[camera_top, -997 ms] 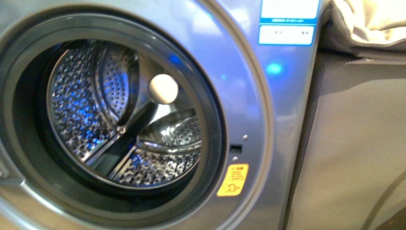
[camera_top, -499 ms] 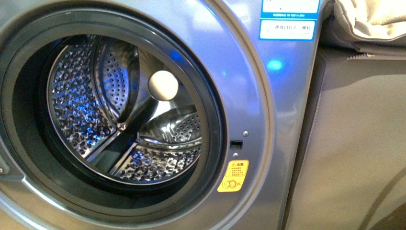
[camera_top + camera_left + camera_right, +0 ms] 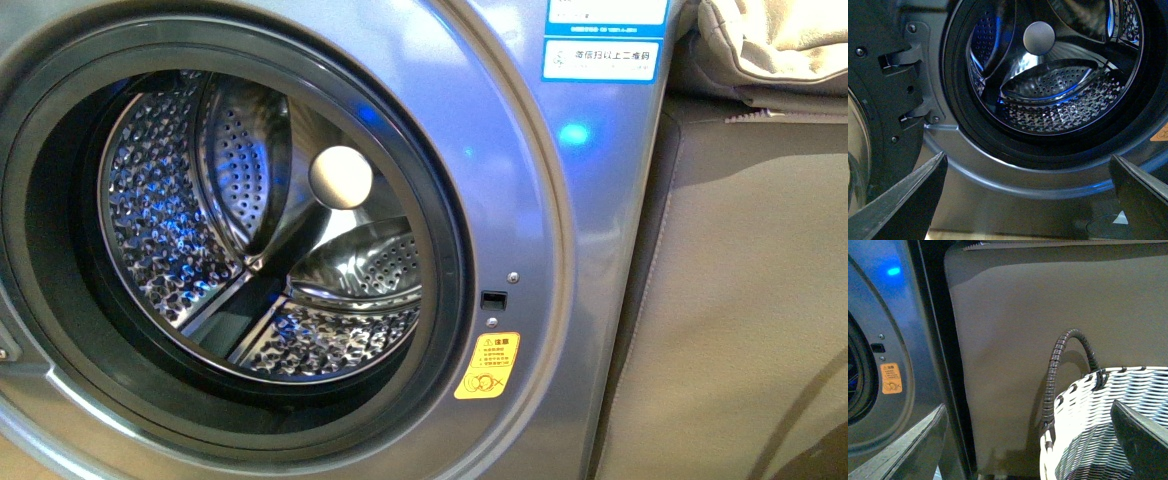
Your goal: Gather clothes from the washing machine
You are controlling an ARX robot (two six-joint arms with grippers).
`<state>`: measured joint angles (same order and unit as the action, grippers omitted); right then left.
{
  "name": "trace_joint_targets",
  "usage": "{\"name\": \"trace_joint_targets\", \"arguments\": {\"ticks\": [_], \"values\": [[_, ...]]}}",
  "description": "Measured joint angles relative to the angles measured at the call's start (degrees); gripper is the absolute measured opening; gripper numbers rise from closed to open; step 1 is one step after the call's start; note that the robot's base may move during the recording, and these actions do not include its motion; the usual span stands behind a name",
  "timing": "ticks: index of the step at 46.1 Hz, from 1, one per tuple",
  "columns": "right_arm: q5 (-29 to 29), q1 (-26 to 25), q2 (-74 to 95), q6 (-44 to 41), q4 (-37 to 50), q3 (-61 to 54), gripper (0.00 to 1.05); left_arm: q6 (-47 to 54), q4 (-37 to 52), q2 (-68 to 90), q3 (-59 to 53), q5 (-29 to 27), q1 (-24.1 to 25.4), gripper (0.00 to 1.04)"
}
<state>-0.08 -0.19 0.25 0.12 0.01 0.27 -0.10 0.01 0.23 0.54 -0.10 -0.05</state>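
The grey washing machine (image 3: 560, 200) fills the front view, its round opening showing the perforated steel drum (image 3: 260, 230). An orange sticker (image 3: 487, 366) sits beside the opening. No blue clothes show in the drum or in any view. My left gripper (image 3: 1028, 200) is open and empty, low in front of the machine's opening, facing the drum (image 3: 1058, 90). The swung-open door (image 3: 873, 115) and its hinge are beside it. My right gripper (image 3: 1030, 445) is open and empty, between the machine (image 3: 893, 340) and a woven basket. Neither arm shows in the front view.
A grey-and-white woven basket (image 3: 1108, 425) with a dark wrapped handle (image 3: 1055, 370) stands by the beige sofa side (image 3: 1048, 315). The sofa (image 3: 740, 300) stands right of the machine, with a cushion on top (image 3: 770, 40).
The front view is almost unchanged: the machine sits in nearly the same place in frame as a second ago. Nothing has moved.
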Motion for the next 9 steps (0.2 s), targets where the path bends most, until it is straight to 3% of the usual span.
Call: {"name": "trace_joint_targets", "arguments": {"ticks": [9], "values": [[0.00,0.00,0.00,0.02,0.00,0.00,0.97,0.00,0.00,0.00,0.00,0.00,0.00,0.98]]}}
